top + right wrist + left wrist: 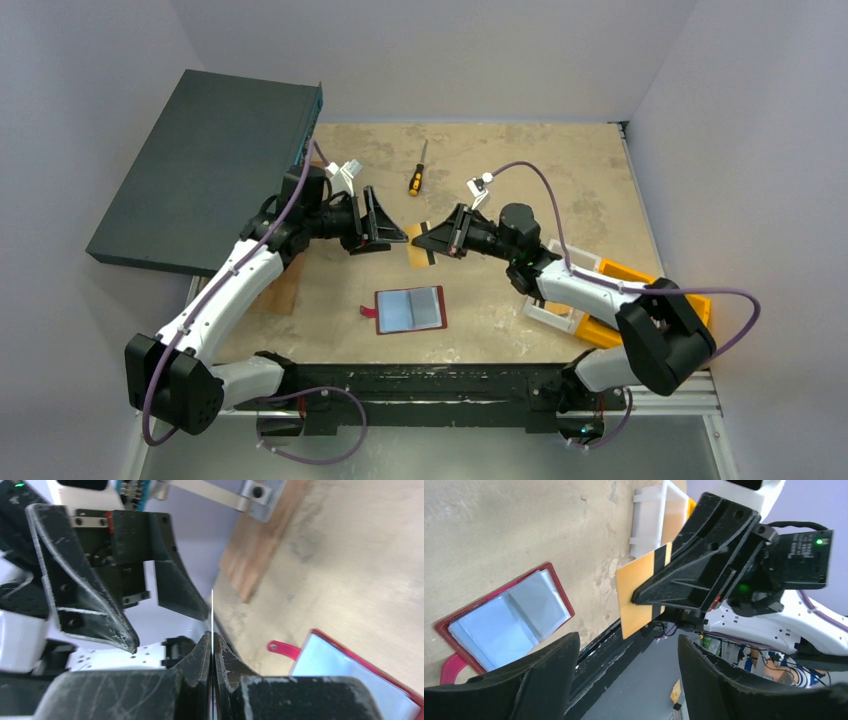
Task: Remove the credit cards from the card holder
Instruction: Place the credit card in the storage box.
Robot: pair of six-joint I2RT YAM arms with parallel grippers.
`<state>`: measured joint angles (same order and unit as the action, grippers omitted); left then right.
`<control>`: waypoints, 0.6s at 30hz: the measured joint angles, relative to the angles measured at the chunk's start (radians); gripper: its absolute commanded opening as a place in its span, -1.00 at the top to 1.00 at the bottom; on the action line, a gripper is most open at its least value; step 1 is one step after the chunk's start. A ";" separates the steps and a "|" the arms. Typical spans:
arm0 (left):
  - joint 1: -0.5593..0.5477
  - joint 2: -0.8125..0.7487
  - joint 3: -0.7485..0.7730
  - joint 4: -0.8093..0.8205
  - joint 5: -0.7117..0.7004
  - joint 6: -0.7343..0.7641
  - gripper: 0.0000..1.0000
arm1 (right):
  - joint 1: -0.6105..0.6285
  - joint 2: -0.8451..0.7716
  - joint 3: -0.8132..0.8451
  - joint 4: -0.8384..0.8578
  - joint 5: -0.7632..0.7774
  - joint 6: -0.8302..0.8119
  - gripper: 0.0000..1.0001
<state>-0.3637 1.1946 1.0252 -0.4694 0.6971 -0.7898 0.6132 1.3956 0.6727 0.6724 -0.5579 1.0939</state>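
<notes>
— While the right gripper (432, 240) is clamped flat on the tan-gold card (628, 582), what do you put down for the left?
— Left gripper (626, 677): jaws apart, nothing between them. It faces the card from just beside it, not touching. Both are raised over the middle of the tabletop (540, 170).
— Grip on the card?
— By the middle of one long side. From the right wrist the card shows edge-on, pinched between the two closed fingers, most of it sticking out free. Dark stripe across it.
— Card holder?
— Card holder (410, 310) lies open, face up, near the middle of the tabletop's near edge, well apart from both grippers. Nothing holds it. Its red tab points toward the left edge.
— Progress entry?
— One card out, judged from where it hangs: clear of the holder, in the air. Not yet set down anywhere.
— And left to do?
— Uncertain. Grey-silver sheets (531, 605) fill both halves of the open holder. Cannot tell whether those are cards or bare sleeves. If cards, I'd judge the job under half done: park the tan-gold one, go to the holder, pin it with one gripper, slide out the rest.
</notes>
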 measured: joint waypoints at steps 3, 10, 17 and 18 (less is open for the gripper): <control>-0.002 0.000 0.019 -0.071 -0.040 0.048 -0.64 | -0.001 -0.074 0.032 -0.201 0.090 -0.076 1.00; -0.067 -0.001 0.058 -0.191 -0.156 0.145 -0.71 | -0.005 -0.248 0.144 -0.666 0.415 -0.193 1.00; -0.160 0.000 0.064 -0.236 -0.217 0.182 -0.72 | -0.041 -0.310 0.262 -1.173 0.801 -0.197 1.00; -0.166 0.001 0.065 -0.237 -0.222 0.183 -0.72 | -0.062 -0.314 0.266 -1.232 0.841 -0.196 1.00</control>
<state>-0.5297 1.1954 1.0904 -0.7067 0.4755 -0.6067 0.5510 1.0821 0.9386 -0.5598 0.2832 0.8982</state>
